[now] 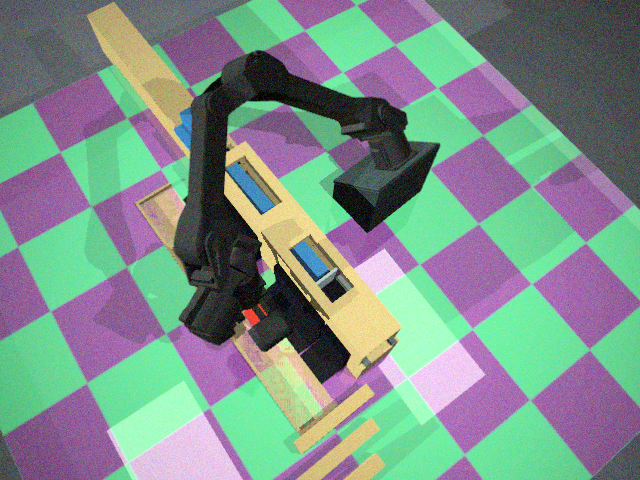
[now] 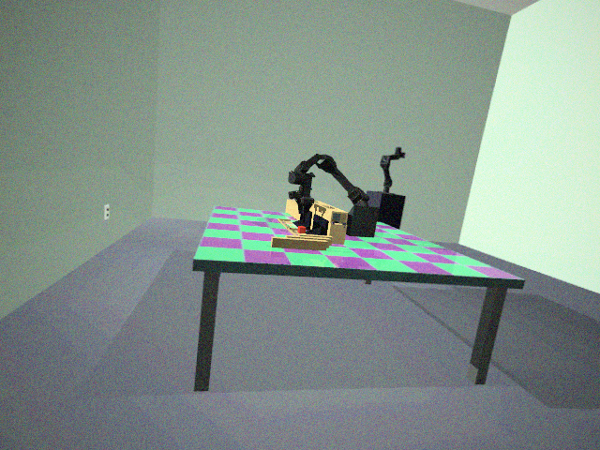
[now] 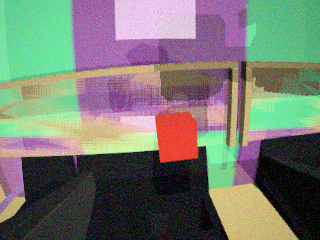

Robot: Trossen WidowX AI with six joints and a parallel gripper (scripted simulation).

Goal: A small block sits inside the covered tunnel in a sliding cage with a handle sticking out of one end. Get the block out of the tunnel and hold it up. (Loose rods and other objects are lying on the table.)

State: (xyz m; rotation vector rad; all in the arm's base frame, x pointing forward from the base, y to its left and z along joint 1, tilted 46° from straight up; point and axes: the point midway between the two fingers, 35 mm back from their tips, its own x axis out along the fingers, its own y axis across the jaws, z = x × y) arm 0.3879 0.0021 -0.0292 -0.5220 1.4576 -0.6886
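Note:
The red block (image 1: 251, 315) (image 2: 301, 229) (image 3: 176, 139) is outside the wooden tunnel (image 1: 366, 319) (image 2: 337, 233), beside its open dark side. In the wrist view it stands at the inner edge of a clear, wood-framed panel. My gripper (image 2: 304, 220) (image 3: 182, 174) is open and empty, pointing down beside the tunnel. In the wrist view its dark fingers show left and right, with the block ahead between them. In the top view the hand partly hides the block, and the fingertips are hard to make out. Blue strips (image 1: 250, 188) (image 1: 309, 258) and a grey bar (image 1: 327, 277) show in the tunnel's top openings.
Light wooden rods (image 1: 333, 419) (image 2: 299, 243) lie past the tunnel's near end. A long wooden beam (image 1: 136, 64) extends from the far end, with a blue piece (image 1: 183, 126) near it. The clear panels' wooden rims (image 1: 268, 384) (image 3: 112, 71) run alongside the tunnel.

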